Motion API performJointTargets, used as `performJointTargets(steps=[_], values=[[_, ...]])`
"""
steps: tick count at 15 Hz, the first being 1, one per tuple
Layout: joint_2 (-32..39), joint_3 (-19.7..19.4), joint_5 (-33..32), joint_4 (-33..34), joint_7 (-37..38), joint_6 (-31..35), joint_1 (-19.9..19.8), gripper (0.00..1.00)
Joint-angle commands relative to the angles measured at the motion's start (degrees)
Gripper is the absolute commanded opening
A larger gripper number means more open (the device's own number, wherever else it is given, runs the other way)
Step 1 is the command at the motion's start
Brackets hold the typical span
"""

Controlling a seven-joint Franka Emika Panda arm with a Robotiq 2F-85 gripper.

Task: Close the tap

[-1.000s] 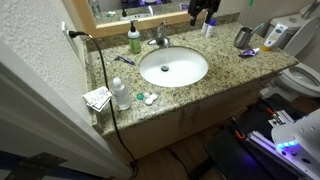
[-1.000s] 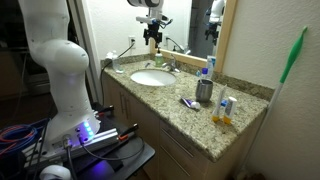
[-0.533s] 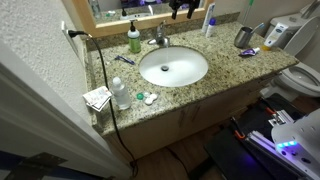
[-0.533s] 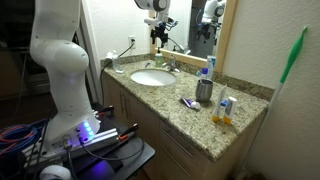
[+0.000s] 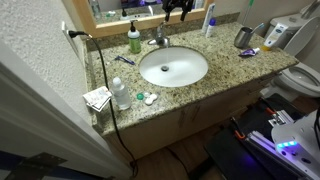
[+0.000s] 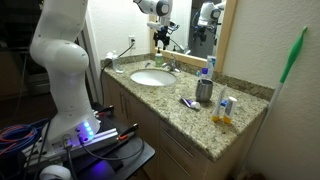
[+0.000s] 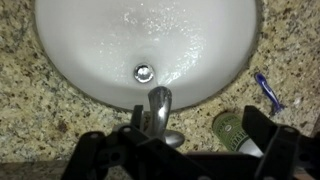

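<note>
The small chrome tap (image 5: 158, 38) stands behind the white oval basin (image 5: 173, 67) on the granite counter, and also shows in an exterior view (image 6: 172, 65). My gripper (image 5: 178, 8) hangs above the counter's back edge by the mirror, above and a little to one side of the tap; it is seen again in an exterior view (image 6: 160, 34). In the wrist view the tap's spout (image 7: 158, 105) points at the basin (image 7: 90, 60), close to one dark finger (image 7: 137, 116). The gripper (image 7: 200, 122) is open and empty. The green soap bottle (image 7: 235, 130) stands below the fingers.
The green soap pump bottle (image 5: 134, 40) stands beside the tap. A black cord (image 5: 100, 75) runs down the counter's end. A clear bottle (image 5: 120, 93), a metal cup (image 5: 243, 38) and a tall bottle (image 5: 209, 20) stand on the counter. The mirror frame (image 6: 228, 40) is behind.
My gripper has moved along the mirror from above the tall bottle toward the tap. Nothing on the counter has moved.
</note>
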Motion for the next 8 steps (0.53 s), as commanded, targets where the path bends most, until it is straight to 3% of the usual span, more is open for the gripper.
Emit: performJointTargets(steps=[1,4,5,8], values=[[9.52,-0.77,-3.76,12.57,6.92,0.75,1.46,1.00],[15.61,-2.08,-7.00,20.63,13.63,-0.99,2.98,1.00],[10.62,-0.77,-5.63,13.63,10.50,0.66,1.79,1.00],[12.23,-0.86,-5.88,15.14,11.19,0.67,2.12,1.00]])
